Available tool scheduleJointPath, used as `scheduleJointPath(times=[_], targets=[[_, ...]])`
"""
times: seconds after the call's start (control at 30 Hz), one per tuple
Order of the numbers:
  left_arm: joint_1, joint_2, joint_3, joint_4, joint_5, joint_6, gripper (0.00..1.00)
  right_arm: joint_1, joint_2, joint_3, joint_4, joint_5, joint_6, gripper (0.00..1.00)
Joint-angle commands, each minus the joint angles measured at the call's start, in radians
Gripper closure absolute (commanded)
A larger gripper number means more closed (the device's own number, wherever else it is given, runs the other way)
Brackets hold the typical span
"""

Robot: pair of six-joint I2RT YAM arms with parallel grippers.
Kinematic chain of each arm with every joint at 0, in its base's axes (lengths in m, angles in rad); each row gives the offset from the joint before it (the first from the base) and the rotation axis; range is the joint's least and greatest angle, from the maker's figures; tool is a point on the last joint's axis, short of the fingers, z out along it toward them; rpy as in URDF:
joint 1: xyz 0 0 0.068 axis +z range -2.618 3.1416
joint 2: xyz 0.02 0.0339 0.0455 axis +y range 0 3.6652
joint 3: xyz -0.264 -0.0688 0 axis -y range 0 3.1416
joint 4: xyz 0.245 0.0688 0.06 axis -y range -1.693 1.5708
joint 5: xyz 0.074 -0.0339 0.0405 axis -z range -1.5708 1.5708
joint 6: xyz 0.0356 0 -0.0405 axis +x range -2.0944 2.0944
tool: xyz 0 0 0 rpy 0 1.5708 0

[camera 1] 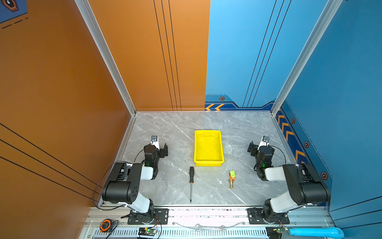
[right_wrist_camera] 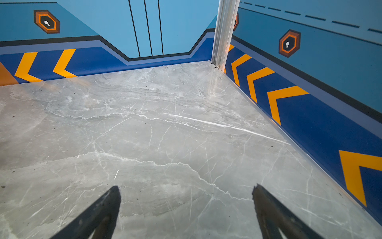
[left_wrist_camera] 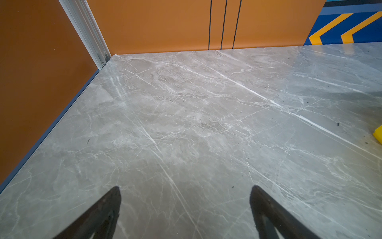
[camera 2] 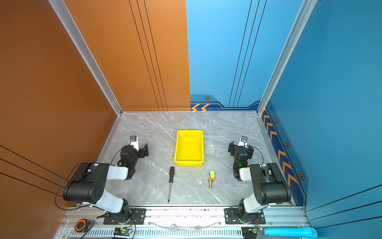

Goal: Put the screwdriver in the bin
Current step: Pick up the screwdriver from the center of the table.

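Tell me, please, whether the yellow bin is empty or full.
Empty. In both top views the bin shows only bare yellow floor; the screwdriver lies on the table outside it.

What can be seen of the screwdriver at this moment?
The screwdriver is a long, slim tool with a black handle, a narrow orange collar and a thin metal shaft. It lies flat on the grey marble-look table. Its handle end points toward the yellow bin and its tip toward the table's near edge. It sits just off the bin's near left corner, close to it but apparently clear of it. Only the table touches it. Neither wrist view shows it.
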Motion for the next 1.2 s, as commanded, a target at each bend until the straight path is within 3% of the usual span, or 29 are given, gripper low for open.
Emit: scheduleJointPath(times=[0.0, 0.23, 0.3, 0.43, 0.53, 0.7, 0.8, 0.97, 1.17], targets=[[0.006, 0.013, 0.021, 0.013, 0.021, 0.016, 0.02, -0.005, 0.011, 0.01, 0.008, -0.005, -0.003, 0.0], [0.014, -0.025, 0.032, -0.023, -0.02, -0.01, 0.02, -0.002, -0.001, 0.015, -0.005, 0.024, 0.002, 0.0], [0.015, -0.129, 0.091, -0.225, -0.072, -0.041, 0.02, -0.008, -0.047, 0.009, -0.03, -0.027, -0.007, 0.0], [-0.02, -0.298, 0.22, -0.653, -0.112, -0.148, 0.02, 0.028, -0.246, 0.023, -0.212, 0.05, -0.025, 0.0], [-0.108, -0.405, 0.318, -0.927, -0.216, -0.263, 0.02, 0.047, -0.395, 0.057, -0.375, 0.092, 0.056, 0.0], [-0.302, -0.437, 0.564, -1.469, -0.309, -0.446, 0.02, 0.11, -0.548, 0.275, -0.941, 0.144, 0.254, 0.0], [-0.41, -0.43, 0.611, -1.616, -0.241, -0.546, 0.02, 0.177, -0.529, 0.426, -1.225, 0.104, 0.318, 0.0], [-0.591, -0.365, 0.643, -1.833, -0.176, -0.736, 0.02, 0.323, -0.543, 0.495, -1.336, 0.033, 0.348, 0.0], [-0.76, -0.339, 0.65, -1.91, -0.164, -0.808, 0.02, 0.518, -0.515, 0.54, -1.418, -0.014, 0.274, 0.0]])
